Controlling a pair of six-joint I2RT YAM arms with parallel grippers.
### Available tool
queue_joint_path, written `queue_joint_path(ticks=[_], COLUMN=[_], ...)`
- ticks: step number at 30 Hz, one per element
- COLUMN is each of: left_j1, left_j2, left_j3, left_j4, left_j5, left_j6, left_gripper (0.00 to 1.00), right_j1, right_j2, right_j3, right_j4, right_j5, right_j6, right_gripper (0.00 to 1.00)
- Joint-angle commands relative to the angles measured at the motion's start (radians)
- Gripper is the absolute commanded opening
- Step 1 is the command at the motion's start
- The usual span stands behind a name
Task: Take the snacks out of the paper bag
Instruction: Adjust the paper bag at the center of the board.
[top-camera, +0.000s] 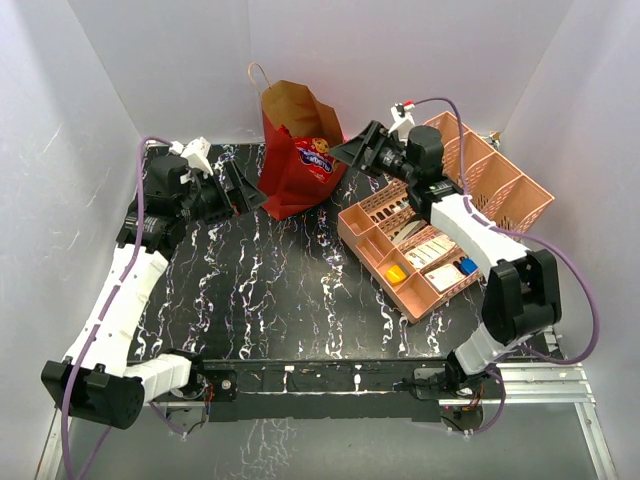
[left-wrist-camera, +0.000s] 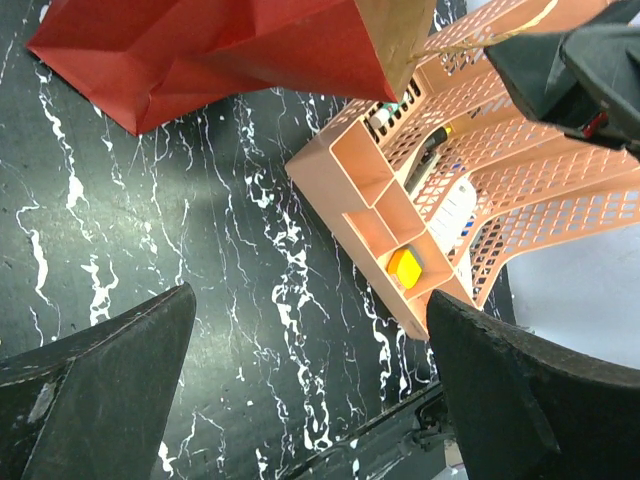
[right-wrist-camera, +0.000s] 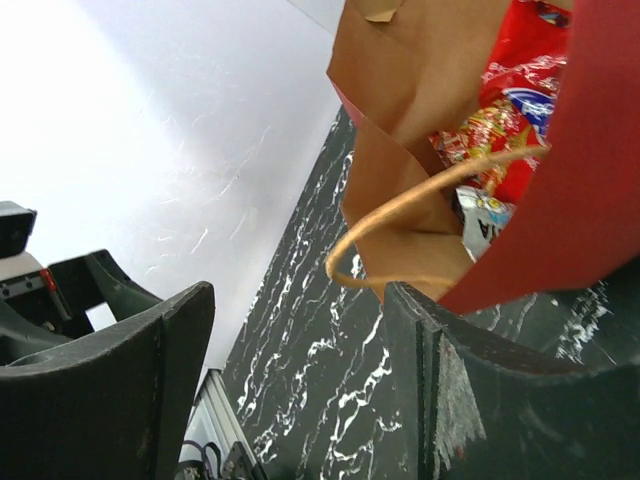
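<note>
Sitting on the tabletop (top-camera: 270, 290), the paper bag (top-camera: 288, 185) holds the snacks (top-camera: 314, 158), a peach organizer (top-camera: 440, 240) just beside it. The right tool (top-camera: 350, 152) gapes wide at its mouth, empty; the left tool (top-camera: 243, 187), even wider, grips nothing.

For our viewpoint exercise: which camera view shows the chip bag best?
Right wrist: it looks into the paper bag, with the chip bag close up. The top view shows it small in the bag's mouth; the left wrist shows only the bag's red outside.
</note>
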Motion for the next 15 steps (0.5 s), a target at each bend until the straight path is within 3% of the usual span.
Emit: queue_joint_path(ticks=[1, 9, 15], left_j1=[0.0, 0.0, 0.0], left_j2=[-0.025, -0.057, -0.06], left_j3=[-0.004, 0.042, 0.054], left_j4=[-0.03, -0.086, -0.098], left_j5=[0.037, 0.009, 0.003], left_j6=[0.012, 0.047, 0.055], left_gripper=[0.98, 0.98, 0.98], right_j1=[0.037, 0.073, 0.081], right_j2=[0.07, 0.168, 0.17], right_j3=[0.111, 0.2, 0.211], right_j4=[0.083, 0.084, 0.056], right_j5=[0.029, 0.04, 0.067], right_j6=[0.039, 0.066, 0.034], right_gripper=[0.68, 0.51, 0.54])
